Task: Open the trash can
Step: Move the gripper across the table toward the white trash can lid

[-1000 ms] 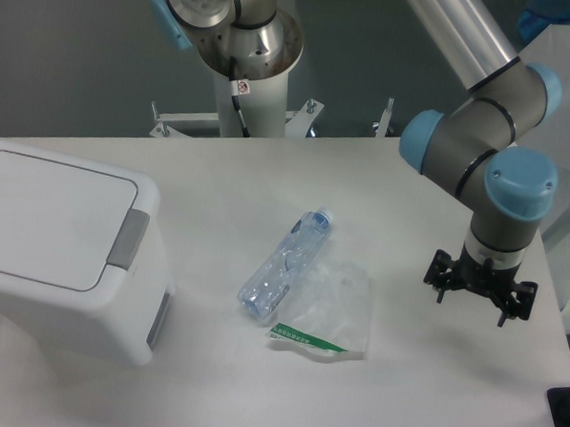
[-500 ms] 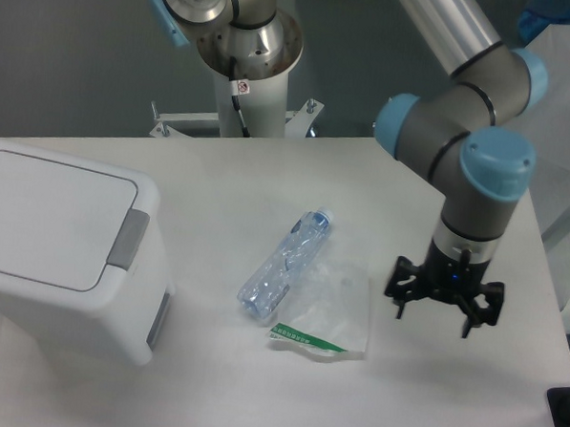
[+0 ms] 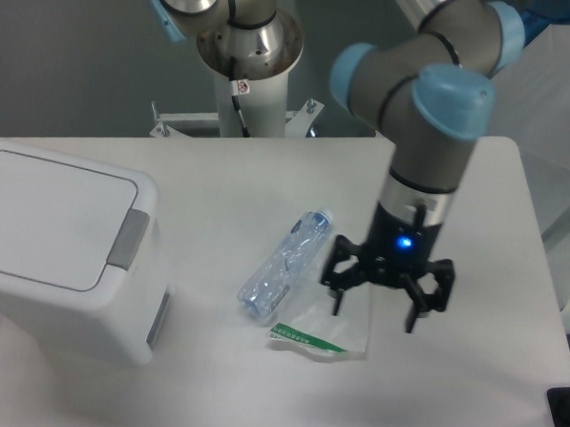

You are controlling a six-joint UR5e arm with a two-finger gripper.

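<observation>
One bag (image 3: 329, 316) was partly hidden by the wide-open, empty gripper (image 3: 374, 309); its green label was unreadable; the trash can (image 3: 58, 254) was cropped.

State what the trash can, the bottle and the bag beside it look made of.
Trash can: likely matte white plastic, moulded rounded corners, grey latch. Bottle: thin clear plastic, crumpled and see-through. Bag: clear glossy plastic film, wrinkled, with a green printed strip.

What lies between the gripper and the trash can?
In the camera view, a plastic bottle lies between the gripper and the trash can.
</observation>
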